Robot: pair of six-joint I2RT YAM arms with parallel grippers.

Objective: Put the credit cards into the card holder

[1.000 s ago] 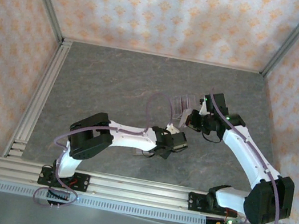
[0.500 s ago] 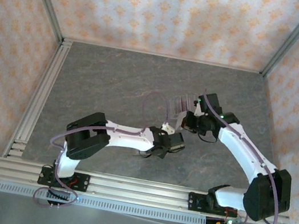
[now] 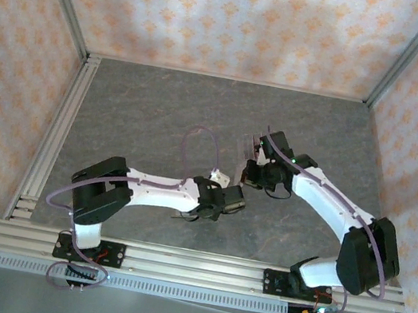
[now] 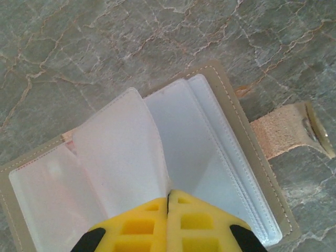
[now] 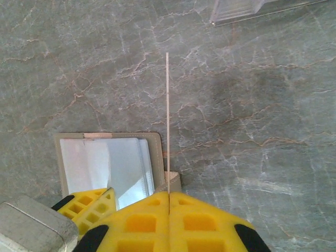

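— The table?
— Matt grey, veined like stone.
— And the card holder?
— Tan, stitched; its strap looks rough, suede-like. The sleeves inside are glossy clear plastic.
— The credit card?
— Edge-on; finish unclear.

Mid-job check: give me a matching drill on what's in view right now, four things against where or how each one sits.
Things:
1. card holder
2. credit card
3. clear stand
4. closure strap

States:
A. pinched edge-on in the shut right tool
B. lying open on the table, clear sleeves showing
C. sticking out sideways from the holder's edge, flat on the table
D. on the table beyond the card's far tip, at the top of the right wrist view

Pairs: 1-B, 2-A, 3-D, 4-C.
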